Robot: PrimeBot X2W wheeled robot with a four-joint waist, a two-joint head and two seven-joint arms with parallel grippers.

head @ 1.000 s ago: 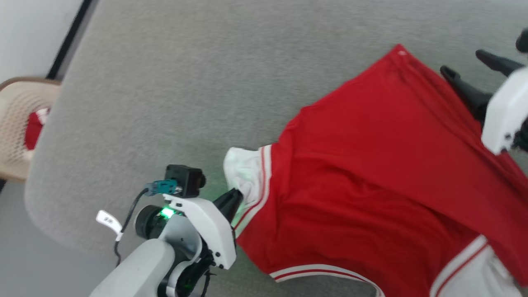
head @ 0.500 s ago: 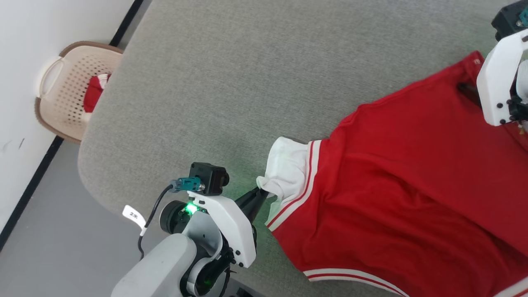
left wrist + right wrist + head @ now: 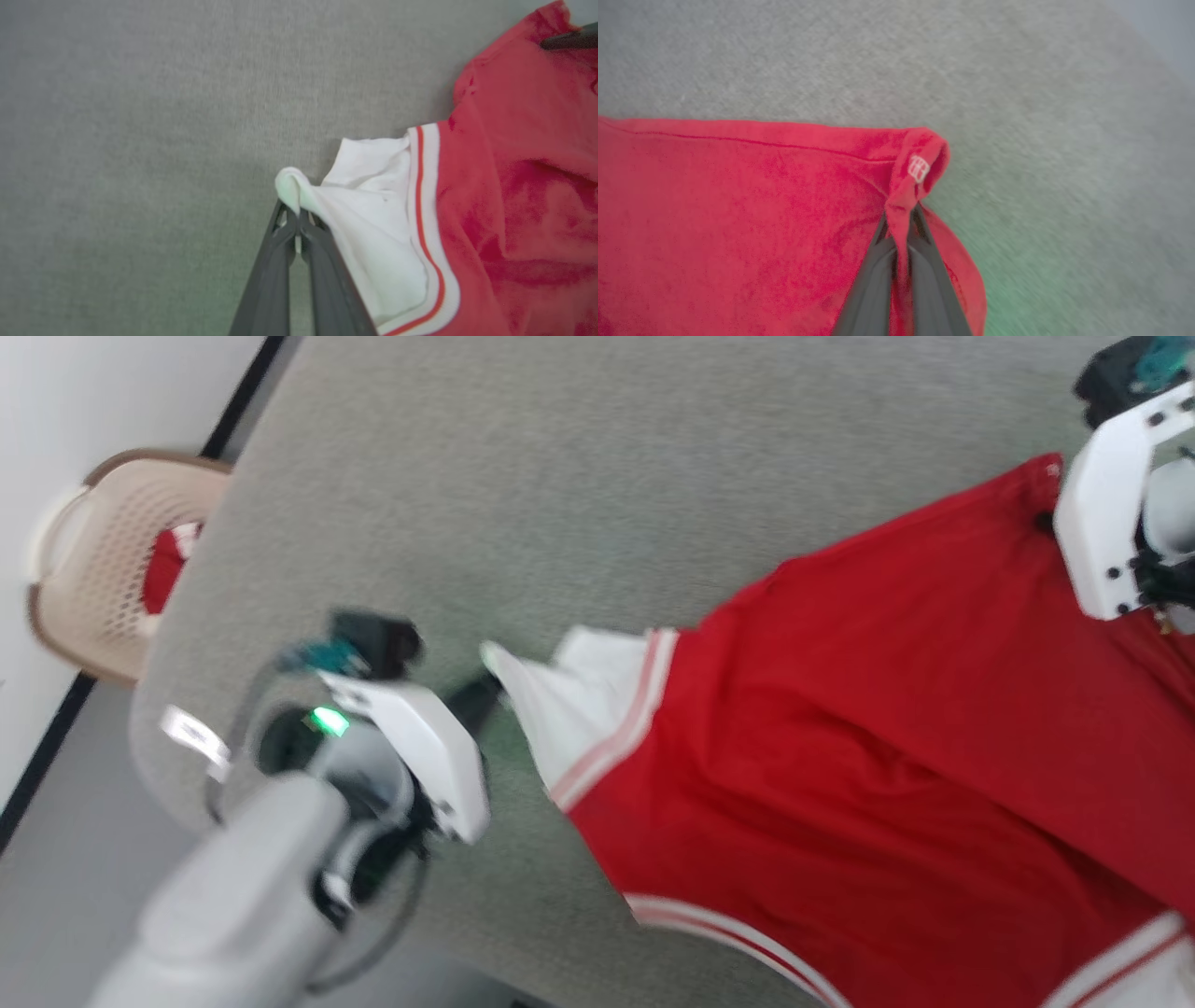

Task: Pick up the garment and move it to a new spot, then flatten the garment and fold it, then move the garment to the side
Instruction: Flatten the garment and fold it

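Observation:
The garment (image 3: 868, 747), a red T-shirt with white sleeves and striped trim, lies spread over the grey table (image 3: 523, 504) from the middle to the right edge. My left gripper (image 3: 485, 686) is shut on the tip of its white sleeve (image 3: 369, 196), as the left wrist view shows with the left gripper (image 3: 294, 217) pinching the cloth. My right gripper (image 3: 901, 219) is shut on the red hem corner (image 3: 917, 158) that carries a small white label. In the head view that corner shows just left of the right gripper's white wrist (image 3: 1106, 523).
A beige plastic laundry basket (image 3: 103, 569) with red cloth inside stands on the floor at the far left, beside the white wall (image 3: 84, 401). The table's rounded edge (image 3: 154, 709) runs down the left side near my left arm.
My right gripper has come down onto the red hem corner and shut on it. My left gripper pulls the white sleeve outward to the left. The head camera has shifted.

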